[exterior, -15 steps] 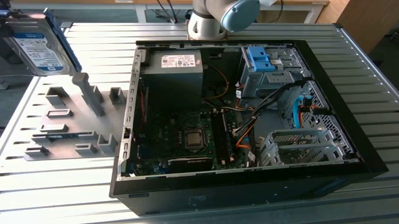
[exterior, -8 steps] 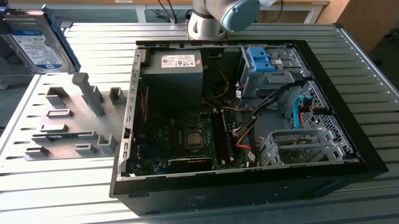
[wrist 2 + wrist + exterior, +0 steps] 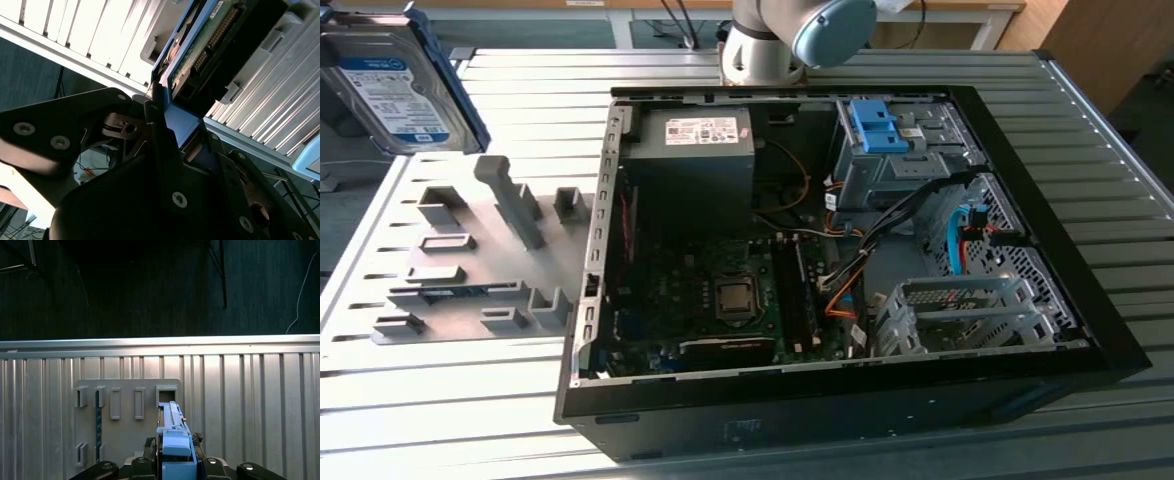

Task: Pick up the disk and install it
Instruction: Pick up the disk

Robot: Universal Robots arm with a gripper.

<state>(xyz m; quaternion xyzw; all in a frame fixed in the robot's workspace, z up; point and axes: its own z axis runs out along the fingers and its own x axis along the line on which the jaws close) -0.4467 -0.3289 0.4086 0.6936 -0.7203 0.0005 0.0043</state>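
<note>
The disk [image 3: 390, 88], a silver drive with a white-and-blue label in a blue bracket, hangs in the air at the exterior view's upper left, above the table's corner. In the second wrist view my gripper [image 3: 182, 129] is shut on the blue bracket's end, and the disk [image 3: 220, 40] shows its circuit-board side beyond the fingers. In the first wrist view the disk [image 3: 174, 432] stands edge-on between the dark fingers [image 3: 146, 444], above a grey fixture plate.
An open computer case [image 3: 1067, 240] lies on the slatted metal table. It holds a grey power supply box [image 3: 696, 150], a blue bracket [image 3: 881, 125] in the upper drive bay and a metal drive cage [image 3: 961, 312]. A grey fixture plate [image 3: 460, 255] with slots lies left of the case.
</note>
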